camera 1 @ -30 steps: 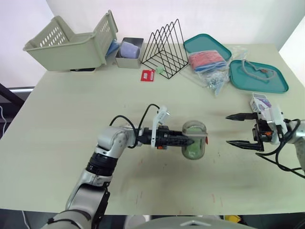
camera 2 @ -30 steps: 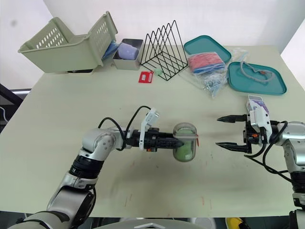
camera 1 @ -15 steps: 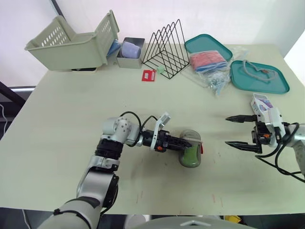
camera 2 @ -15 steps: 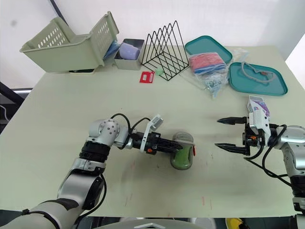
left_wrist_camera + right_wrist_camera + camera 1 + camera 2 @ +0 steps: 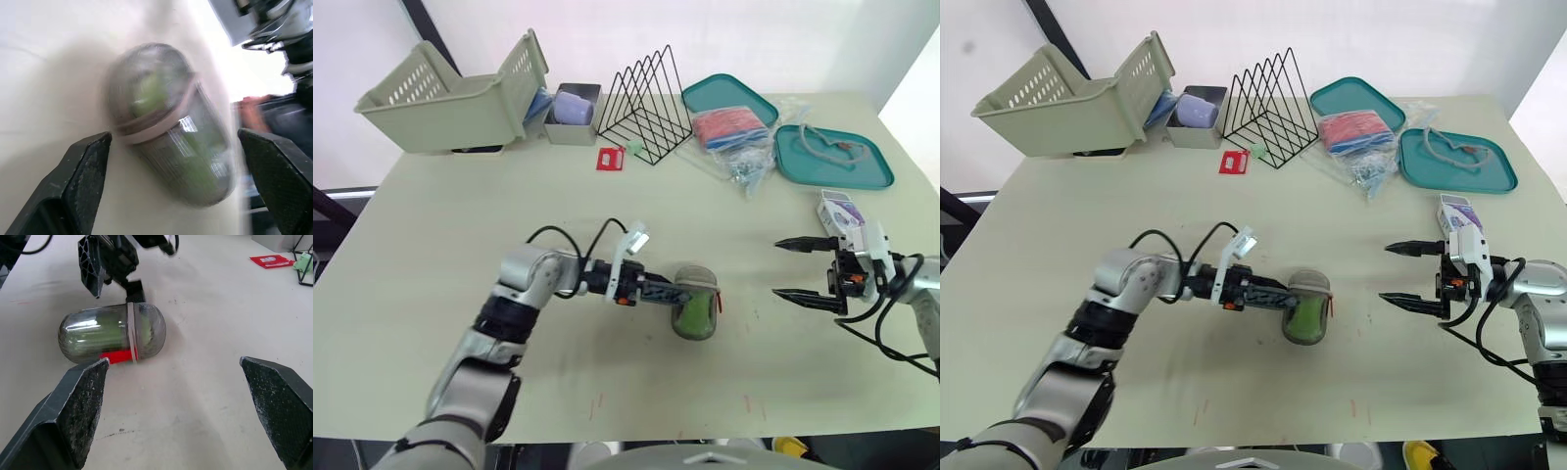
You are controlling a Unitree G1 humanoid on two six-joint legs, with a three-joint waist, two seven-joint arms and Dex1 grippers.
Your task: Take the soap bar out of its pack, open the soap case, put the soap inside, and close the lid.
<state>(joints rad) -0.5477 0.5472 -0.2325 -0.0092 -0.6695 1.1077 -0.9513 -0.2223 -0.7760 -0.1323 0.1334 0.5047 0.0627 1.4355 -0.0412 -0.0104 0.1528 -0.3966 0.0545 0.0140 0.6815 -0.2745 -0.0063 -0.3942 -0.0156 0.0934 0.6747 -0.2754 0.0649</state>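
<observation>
The soap case (image 5: 695, 304) is a clear oval capsule with the green soap inside and a red latch. It lies on its side near the middle of the table. My left gripper (image 5: 671, 292) is open at the case's left end. In the left wrist view its two fingers stand wide apart with the case (image 5: 166, 127) lying ahead between them. My right gripper (image 5: 777, 267) is open and empty, a hand's width to the right of the case (image 5: 112, 333). The white and purple soap pack (image 5: 842, 211) lies beside my right wrist.
Along the back stand a green basket (image 5: 450, 93), a grey tin (image 5: 573, 106) and a black wire rack (image 5: 646, 103). A red card (image 5: 610, 159) lies in front of them. Two teal trays (image 5: 832, 171) and a plastic bag (image 5: 734, 127) lie at the back right.
The soap case has gone from being held on its side in my left fingers to lying on the table. My left arm drew back leftward. The right gripper has stayed put, open.
</observation>
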